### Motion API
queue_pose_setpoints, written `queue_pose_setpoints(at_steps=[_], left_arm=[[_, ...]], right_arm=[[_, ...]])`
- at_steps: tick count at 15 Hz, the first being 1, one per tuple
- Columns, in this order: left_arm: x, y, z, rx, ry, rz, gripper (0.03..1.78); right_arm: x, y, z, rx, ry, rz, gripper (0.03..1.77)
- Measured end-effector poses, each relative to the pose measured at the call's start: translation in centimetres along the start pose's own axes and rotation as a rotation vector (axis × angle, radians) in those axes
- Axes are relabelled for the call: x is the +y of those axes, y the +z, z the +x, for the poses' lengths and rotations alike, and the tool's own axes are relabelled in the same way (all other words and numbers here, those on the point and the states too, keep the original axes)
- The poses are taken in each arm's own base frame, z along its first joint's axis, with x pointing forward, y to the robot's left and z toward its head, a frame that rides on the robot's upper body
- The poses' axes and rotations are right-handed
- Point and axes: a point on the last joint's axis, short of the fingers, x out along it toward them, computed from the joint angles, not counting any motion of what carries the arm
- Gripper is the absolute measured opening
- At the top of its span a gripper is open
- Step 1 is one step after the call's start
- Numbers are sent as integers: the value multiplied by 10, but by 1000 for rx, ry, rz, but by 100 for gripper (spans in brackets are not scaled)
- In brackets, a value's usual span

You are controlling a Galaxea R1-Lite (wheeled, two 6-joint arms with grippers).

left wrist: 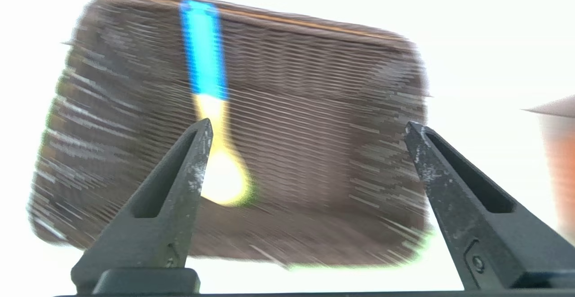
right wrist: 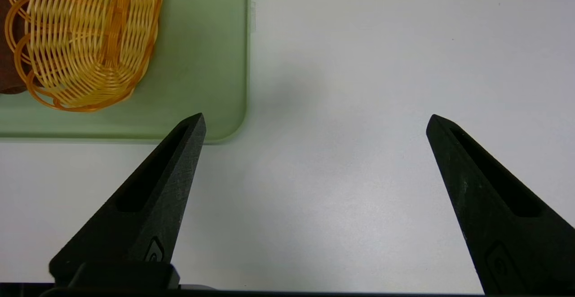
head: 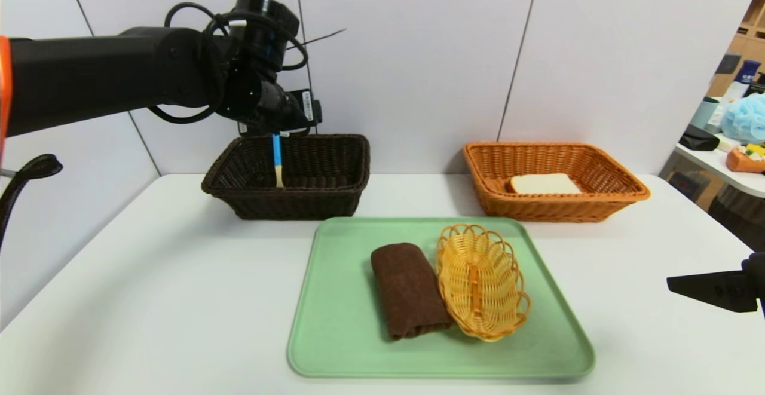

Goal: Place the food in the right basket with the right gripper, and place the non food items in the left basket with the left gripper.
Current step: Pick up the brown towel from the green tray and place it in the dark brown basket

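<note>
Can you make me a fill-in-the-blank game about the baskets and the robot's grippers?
The spoon with the blue handle is in the dark brown ____.
The open left gripper is above the basket on the robot's ____ side.
The slice of bread lies in the ____ basket.
The open right gripper is holding ____.

Missing words: basket; left; orange; nothing

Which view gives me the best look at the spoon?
The left wrist view: it shows the spoon from handle to bowl. The head view shows its handle and part below; the right wrist view doesn't show it.
</note>
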Motion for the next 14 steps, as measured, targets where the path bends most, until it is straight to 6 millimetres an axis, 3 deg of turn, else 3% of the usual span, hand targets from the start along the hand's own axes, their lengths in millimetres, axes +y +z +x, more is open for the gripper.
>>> queue_pose_setpoints(at_steps=[3,7,11,14], left_arm=[[-33,-21,-41,103,-71,-105,159],[-56,-54,-70,291,-78,-155,164],[-71,-89,-81,537,-68,-182,166],[-79,-112,-76,674,-37,-194,167]], right_arm=[[-1,-2,-2,-4,0,4,170],[-4,-8,-5,-10,3,24,170],[-7,-12,-9,-21,12,31,170],[-8,-13,-12,-30,21,34,170]])
